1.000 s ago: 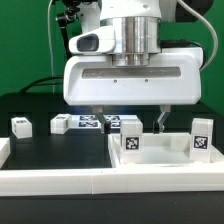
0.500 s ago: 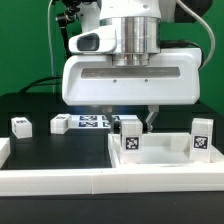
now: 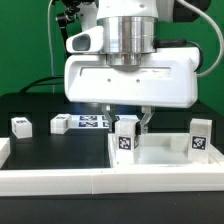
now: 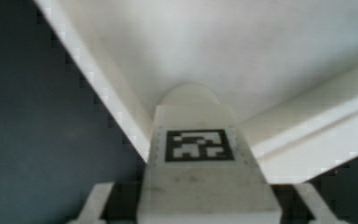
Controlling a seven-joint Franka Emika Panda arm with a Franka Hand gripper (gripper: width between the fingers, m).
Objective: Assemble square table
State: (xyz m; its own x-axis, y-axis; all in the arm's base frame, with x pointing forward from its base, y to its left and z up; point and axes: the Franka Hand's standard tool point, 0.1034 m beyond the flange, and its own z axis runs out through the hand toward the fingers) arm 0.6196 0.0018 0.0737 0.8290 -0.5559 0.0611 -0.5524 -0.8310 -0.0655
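Note:
The square table's white top [image 3: 165, 160], a slab with a raised rim, lies at the exterior view's lower right. One short white tagged leg [image 3: 126, 141] stands upright at the slab's near left corner, and my gripper [image 3: 128, 124] is shut on its upper end. The wrist view shows that leg [image 4: 197, 140] between my two fingers [image 4: 98, 200], with the slab's white surface [image 4: 211, 50] beyond it. A second leg [image 3: 201, 138] stands at the slab's right side. Two more legs [image 3: 20, 125] [image 3: 58, 124] lie on the black table at the left.
The marker board [image 3: 90, 123] lies flat behind the held leg. A long white barrier rail [image 3: 60, 181] runs along the front, and another white rail end [image 3: 4, 150] shows at the left edge. Black table [image 3: 55, 150] lies between the loose legs and the slab.
My jaws were wide apart a second ago and have closed on the leg. The leg and the gripper have stayed in nearly the same place.

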